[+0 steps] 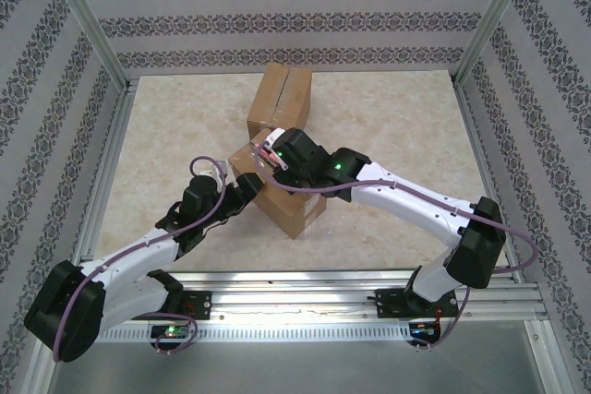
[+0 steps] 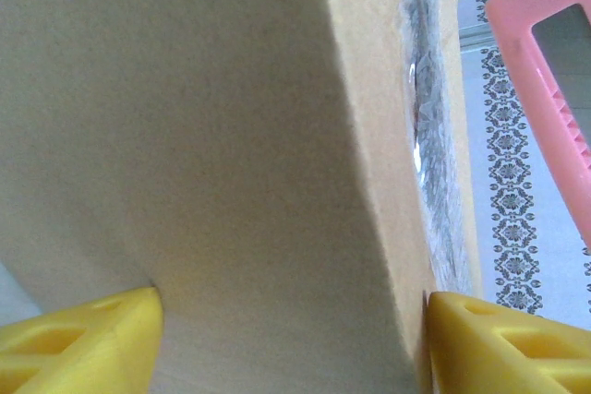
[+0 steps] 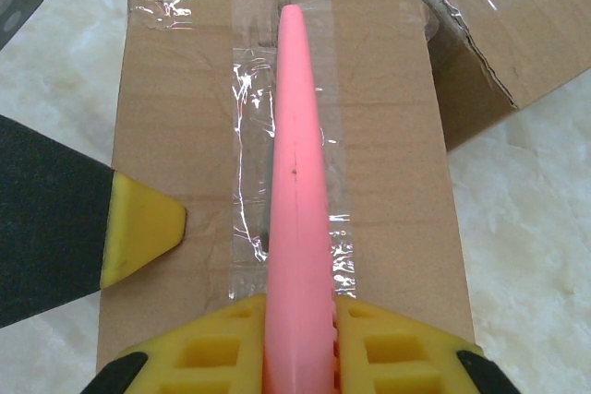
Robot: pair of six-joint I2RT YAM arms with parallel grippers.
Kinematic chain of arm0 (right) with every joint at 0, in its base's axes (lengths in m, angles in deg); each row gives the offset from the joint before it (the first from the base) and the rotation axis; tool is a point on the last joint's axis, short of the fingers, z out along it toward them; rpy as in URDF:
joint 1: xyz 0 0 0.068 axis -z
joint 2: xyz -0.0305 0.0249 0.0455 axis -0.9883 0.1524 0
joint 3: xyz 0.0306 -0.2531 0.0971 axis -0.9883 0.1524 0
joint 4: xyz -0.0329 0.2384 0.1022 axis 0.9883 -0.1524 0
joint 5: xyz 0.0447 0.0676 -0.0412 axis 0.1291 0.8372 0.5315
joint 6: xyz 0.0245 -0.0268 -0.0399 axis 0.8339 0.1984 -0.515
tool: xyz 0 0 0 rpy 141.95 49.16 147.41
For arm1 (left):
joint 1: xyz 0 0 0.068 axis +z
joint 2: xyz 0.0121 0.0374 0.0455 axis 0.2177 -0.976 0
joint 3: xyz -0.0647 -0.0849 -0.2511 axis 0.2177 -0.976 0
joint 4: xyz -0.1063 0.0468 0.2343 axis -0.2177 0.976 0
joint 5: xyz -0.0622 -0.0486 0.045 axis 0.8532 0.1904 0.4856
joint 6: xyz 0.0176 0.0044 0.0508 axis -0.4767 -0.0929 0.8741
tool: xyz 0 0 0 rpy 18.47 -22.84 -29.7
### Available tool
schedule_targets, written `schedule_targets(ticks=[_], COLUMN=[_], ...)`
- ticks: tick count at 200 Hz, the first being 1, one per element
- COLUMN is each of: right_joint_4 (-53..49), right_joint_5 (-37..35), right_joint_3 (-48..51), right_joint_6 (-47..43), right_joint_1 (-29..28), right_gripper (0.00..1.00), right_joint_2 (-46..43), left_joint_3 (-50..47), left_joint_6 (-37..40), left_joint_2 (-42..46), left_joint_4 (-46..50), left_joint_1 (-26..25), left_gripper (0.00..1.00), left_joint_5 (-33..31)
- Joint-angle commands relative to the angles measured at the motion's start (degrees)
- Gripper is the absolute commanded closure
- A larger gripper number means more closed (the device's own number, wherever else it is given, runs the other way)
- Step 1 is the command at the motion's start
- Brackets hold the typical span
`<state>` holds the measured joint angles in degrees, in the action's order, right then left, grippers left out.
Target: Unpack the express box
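Right wrist view has the best look: the express box (image 3: 388, 182) lies flat on the counter (image 3: 517, 256) with its top facing the camera, and a strip of crinkly clear tape (image 3: 249, 136) runs down the middle seam. A pink cutter (image 3: 297, 182) is lined up right along that tape, pointing away toward the far edge. The right end effector (image 3: 300, 320) has it pinched narrow between its yellow fingers. On the box's left edge you can see one yellow finger (image 3: 138, 232) of the other arm resting on the cardboard. From the left wrist camera, the left end effector (image 2: 291, 339) is spread fairly wide, with the box's plain side filling the gap and touching both fingers, so it's clamped on the box. From the top external camera the express box (image 1: 294, 205) sits about mid-counter, a bit toward the near side, turned at an angle, with both end effectors meeting over it. Just behind it is a second box (image 1: 282, 99), close to touching at one corner, with a dark slit down its top seam. The counter (image 1: 388, 126) is a pale, marble-looking surface. There's an aluminium frame (image 1: 111, 173) around it, and the walls (image 1: 295, 25) are covered in striped floral wallpaper.
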<state>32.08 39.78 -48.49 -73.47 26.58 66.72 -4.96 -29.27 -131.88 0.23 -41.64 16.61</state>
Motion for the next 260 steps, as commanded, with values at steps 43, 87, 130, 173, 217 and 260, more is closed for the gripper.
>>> schedule_targets(ticks=[43,87,130,173,217,260], right_joint_4=[0.44,0.30,0.17,0.52,0.44,-0.24], right_joint_5=[1.26,0.89,-1.13,-1.82,-1.31,-1.35], right_joint_3=[-1.09,-1.28,-1.09,-1.34,-1.38,-1.27], right_joint_6=[1.54,1.34,1.56,1.65,1.67,2.02], right_joint_1=[-1.24,-1.29,-1.33,-1.24,-1.24,-1.20], right_gripper=[1.00,1.00,1.00,1.00,1.00,1.00], right_joint_2=[0.12,0.21,0.32,0.27,0.63,1.42], left_joint_3=[-2.16,-2.19,-2.25,-2.25,-2.43,-2.45], left_joint_6=[-0.12,-0.12,-0.14,-0.14,-0.32,-0.33], left_joint_2=[-0.61,-0.61,-0.71,-0.70,-0.40,-0.44], left_joint_4=[3.04,3.00,2.93,2.70,2.65,2.66], left_joint_1=[0.56,0.58,0.57,0.58,0.58,0.58], left_gripper=[0.26,0.26,0.26,0.26,0.26,0.26], left_joint_5=[-2.27,-2.31,-2.28,-2.22,-2.28,-2.31])
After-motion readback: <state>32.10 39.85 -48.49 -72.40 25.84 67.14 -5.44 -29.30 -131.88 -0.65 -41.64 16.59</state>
